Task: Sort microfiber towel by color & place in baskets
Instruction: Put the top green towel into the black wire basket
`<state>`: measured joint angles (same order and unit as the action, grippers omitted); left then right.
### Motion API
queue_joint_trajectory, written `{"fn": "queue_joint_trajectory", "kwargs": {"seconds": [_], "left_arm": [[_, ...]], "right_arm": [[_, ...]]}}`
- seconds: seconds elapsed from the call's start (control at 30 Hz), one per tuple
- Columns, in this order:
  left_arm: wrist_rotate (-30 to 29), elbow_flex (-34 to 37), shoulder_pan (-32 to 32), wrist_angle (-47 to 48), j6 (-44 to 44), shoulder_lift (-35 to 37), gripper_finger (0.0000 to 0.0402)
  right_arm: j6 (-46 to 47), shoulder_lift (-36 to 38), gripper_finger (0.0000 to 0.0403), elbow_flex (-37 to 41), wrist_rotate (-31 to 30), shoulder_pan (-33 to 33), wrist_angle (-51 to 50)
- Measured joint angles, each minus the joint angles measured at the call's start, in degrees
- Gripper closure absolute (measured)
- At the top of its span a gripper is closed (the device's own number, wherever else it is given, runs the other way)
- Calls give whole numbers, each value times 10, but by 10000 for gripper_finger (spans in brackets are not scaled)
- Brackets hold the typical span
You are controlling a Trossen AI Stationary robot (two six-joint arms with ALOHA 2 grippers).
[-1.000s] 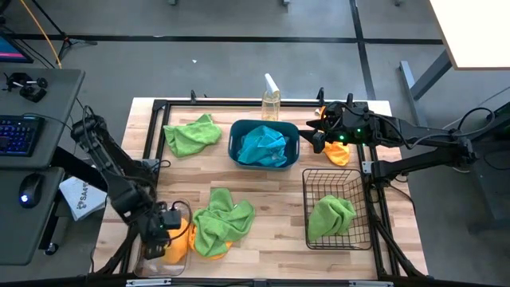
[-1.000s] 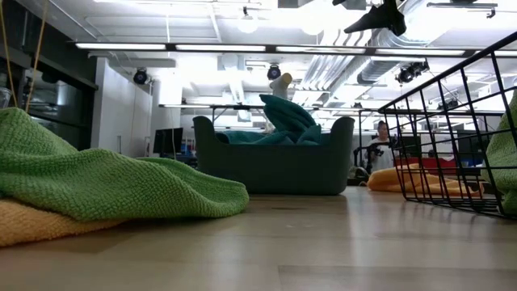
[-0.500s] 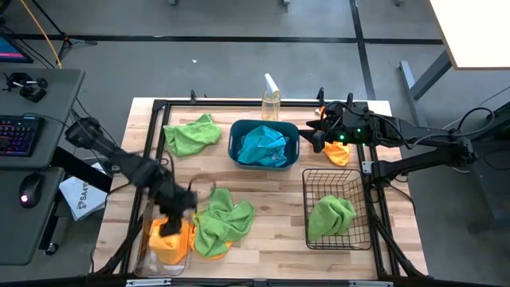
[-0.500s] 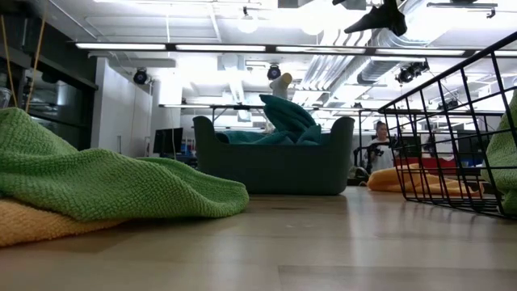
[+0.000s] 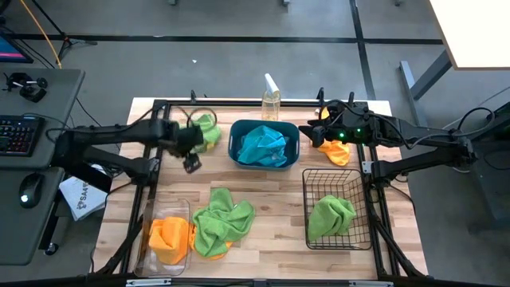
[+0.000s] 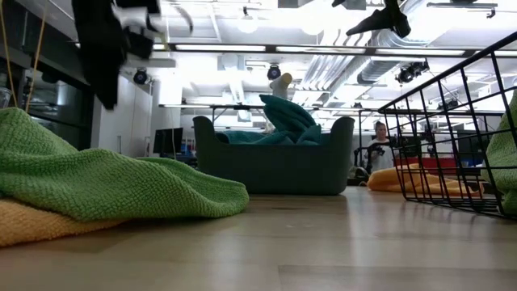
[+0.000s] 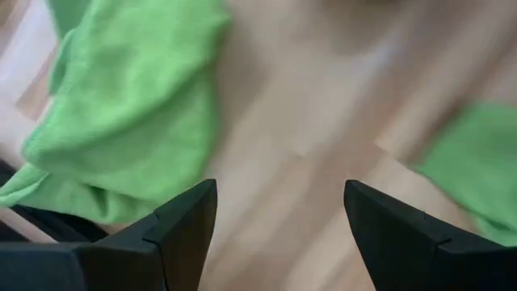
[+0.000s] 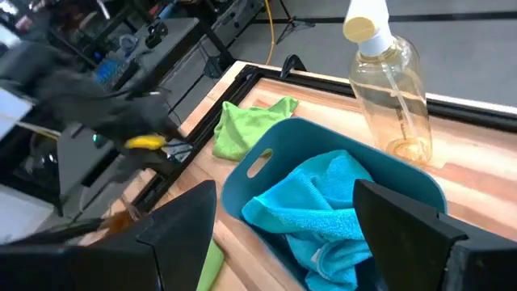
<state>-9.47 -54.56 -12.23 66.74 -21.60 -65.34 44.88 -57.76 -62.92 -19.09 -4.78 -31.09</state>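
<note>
Left end effector (image 5: 190,151): spread wide and empty, hanging over the far-left part of the surface (image 5: 271,199), just beside the far green towel (image 5: 205,127). Right end effector (image 5: 312,135): also wide, holding nothing, waiting at the far right next to the loose orange towel (image 5: 338,154). Sorted as things lie: blue towel (image 5: 263,146) in the teal tub (image 5: 236,151), one green towel (image 5: 331,215) in the wire basket (image 5: 319,179), one orange towel (image 5: 169,237) in the clear bin (image 5: 163,209) at the near left. Left to do, by the look of it: both loose green towels, including the near one (image 5: 225,219) lying against the bin, and the orange one at the far right. Likely step in hand: reaching for the far green towel. Calls for lowering onto the cloth, pinching a fold, then carrying it right across to the wire basket. From above only: the bin and its contents, and all three receptacles at once. From the left wrist only: nothing between the fingers. From the low view only: a person far off in the room beyond.
</note>
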Motion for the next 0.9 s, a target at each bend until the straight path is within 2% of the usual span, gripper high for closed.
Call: {"fn": "queue_joint_trajectory", "kwargs": {"seconds": [0.17, 0.37, 0.6, 0.9], "left_arm": [[18, 55, -147, -86, 39, 0, 144], [14, 68, -246, -169, 95, -28, 144], [-21, 68, -281, -210, 133, -140, 144], [-1, 65, -293, -222, 116, -276, 145]], "right_arm": [[29, -1, 114, 0, 0, 0, 0], [52, -31, 114, 0, -19, 0, 0], [28, -86, 114, 0, -20, -1, 0], [-25, -124, 114, 0, -59, 2, 0]]}}
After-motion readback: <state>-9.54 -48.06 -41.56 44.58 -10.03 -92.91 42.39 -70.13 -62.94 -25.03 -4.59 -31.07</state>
